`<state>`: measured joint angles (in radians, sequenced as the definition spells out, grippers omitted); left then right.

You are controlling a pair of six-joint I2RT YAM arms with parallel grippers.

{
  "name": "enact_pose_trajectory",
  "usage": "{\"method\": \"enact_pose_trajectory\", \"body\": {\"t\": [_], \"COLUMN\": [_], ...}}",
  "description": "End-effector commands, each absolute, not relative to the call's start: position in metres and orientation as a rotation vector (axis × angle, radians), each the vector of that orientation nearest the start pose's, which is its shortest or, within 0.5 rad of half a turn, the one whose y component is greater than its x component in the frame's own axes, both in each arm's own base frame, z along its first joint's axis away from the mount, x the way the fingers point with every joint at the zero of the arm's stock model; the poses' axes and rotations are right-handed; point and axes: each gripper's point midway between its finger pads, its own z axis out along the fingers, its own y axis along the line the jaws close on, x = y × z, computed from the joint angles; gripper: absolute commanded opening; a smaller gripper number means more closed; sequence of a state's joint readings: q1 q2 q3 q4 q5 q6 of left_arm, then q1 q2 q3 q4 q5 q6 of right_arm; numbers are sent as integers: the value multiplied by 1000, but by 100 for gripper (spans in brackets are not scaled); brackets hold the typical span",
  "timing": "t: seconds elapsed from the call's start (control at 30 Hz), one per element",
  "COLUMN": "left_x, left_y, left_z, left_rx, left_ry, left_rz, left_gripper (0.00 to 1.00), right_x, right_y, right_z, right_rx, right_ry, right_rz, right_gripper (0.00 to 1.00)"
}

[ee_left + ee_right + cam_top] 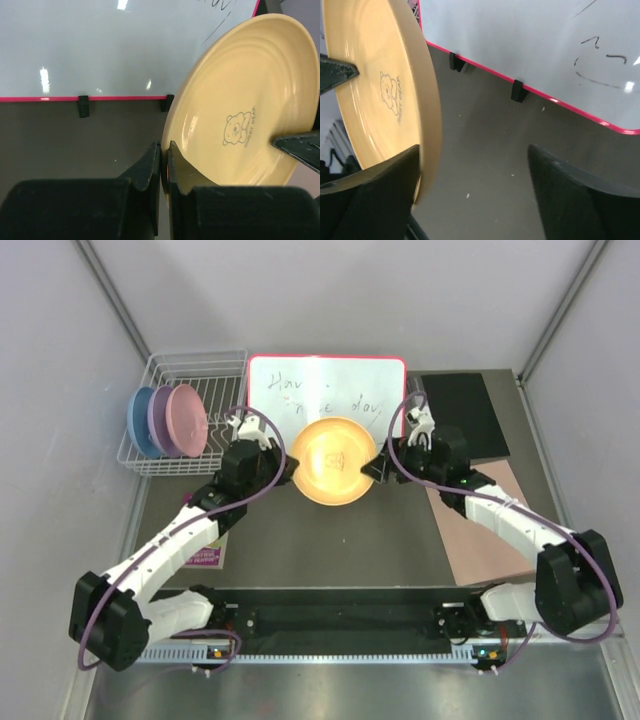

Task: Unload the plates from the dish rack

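The yellow-orange plate [335, 462] with a bear motif is held above the table in front of the whiteboard. My left gripper [285, 462] is shut on its left rim, and the pinch shows in the left wrist view [164, 150] on the plate [250, 100]. My right gripper [375, 468] is open at the plate's right rim. In the right wrist view [475, 155] the plate [370, 75] lies against the left finger, with a wide gap to the other. The blue [140, 420], lavender [160, 418] and pink [187, 418] plates stand upright in the white wire dish rack [190, 365] at the back left.
A red-framed whiteboard [325, 390] with writing stands behind the held plate. A black mat [460, 415] is at the back right, with a brown sheet [480, 530] under the right arm. A pink card [205, 558] lies under the left arm.
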<state>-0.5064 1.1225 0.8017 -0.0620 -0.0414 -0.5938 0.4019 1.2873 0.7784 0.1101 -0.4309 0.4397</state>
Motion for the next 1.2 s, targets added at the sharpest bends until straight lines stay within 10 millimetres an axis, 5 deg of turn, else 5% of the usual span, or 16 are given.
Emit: {"method": "enact_pose_trajectory", "body": {"t": [0.0,0.03,0.07,0.13,0.23,0.27,0.33,0.37,0.47,0.73,1.03,1.17], "left_x": [323,323,322,322,321,322,320,324,320,323,337,341], "left_y": [-212,-213,-214,-214,-208,-205,-197,-188,-165,-95,-67,-53], "left_z": [241,238,237,235,232,232,232,235,236,272,263,258], "left_rx": [-109,-104,-97,-91,-79,-77,-41,-69,-85,-205,-259,-271], "left_ry": [1886,1896,1901,1899,1898,1897,1893,1873,1867,1655,1622,1637], "left_rz": [-776,-774,-774,-770,-725,-703,-650,-600,-474,-143,99,234], "left_gripper": [0,0,0,0,15,48,57,77,99,99,99,99], "right_x": [323,323,322,322,321,320,314,305,284,232,234,235], "right_y": [246,247,247,241,219,213,196,189,178,174,188,186], "right_z": [189,188,189,190,188,188,190,181,168,105,67,51], "right_rx": [-305,-315,-320,-303,-247,-228,-206,-198,-213,-247,-208,-197], "right_ry": [1975,1975,1973,1971,1996,2000,1995,2045,2118,2348,2442,2502], "right_rz": [997,996,995,963,834,796,717,692,674,746,823,793], "right_gripper": [70,59,26,0,0,0,0,0,0,0,0,11]}}
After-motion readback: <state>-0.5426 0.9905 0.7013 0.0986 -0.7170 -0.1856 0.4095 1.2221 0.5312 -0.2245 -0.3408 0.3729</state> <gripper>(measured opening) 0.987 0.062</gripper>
